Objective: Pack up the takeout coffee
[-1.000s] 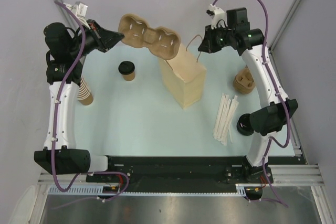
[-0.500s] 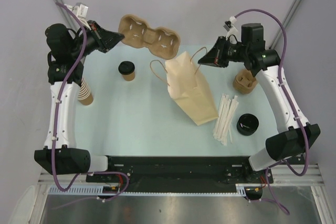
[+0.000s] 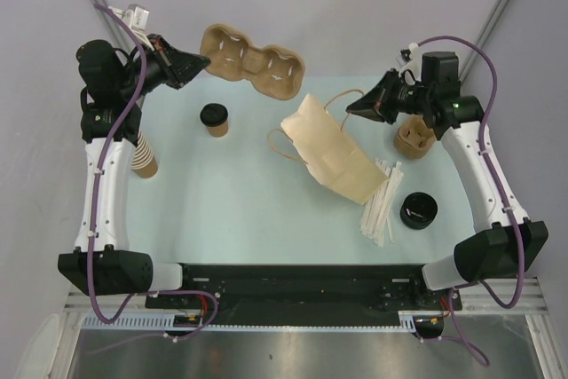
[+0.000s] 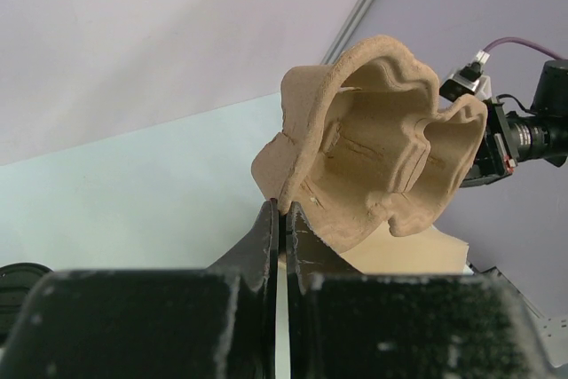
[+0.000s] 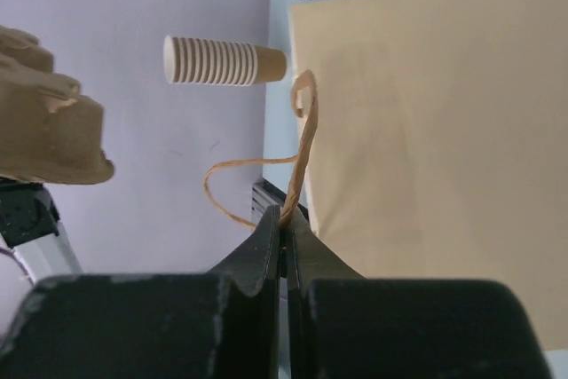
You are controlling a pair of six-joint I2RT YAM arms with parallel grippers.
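My left gripper is shut on the end rim of the brown moulded-pulp carrier tray and holds it in the air over the table's far edge. The left wrist view shows the jaws pinching the tray's edge. A small tan cup with a black top stands on the table below it. My right gripper is shut on the twine handle of a tan paper bag. The bag hangs slanted, its bottom towards the right.
A tall stack of nested tan cups stands at the left. A brown pulp piece sits at the right. Black lids and white sticks lie at the front right. The bag's bottom hangs over the sticks.
My right gripper has moved right and nearer, pulling the bag by its handle. The bag has gone from upright to slanted in the air over the sticks. The left arm and tray have not moved.
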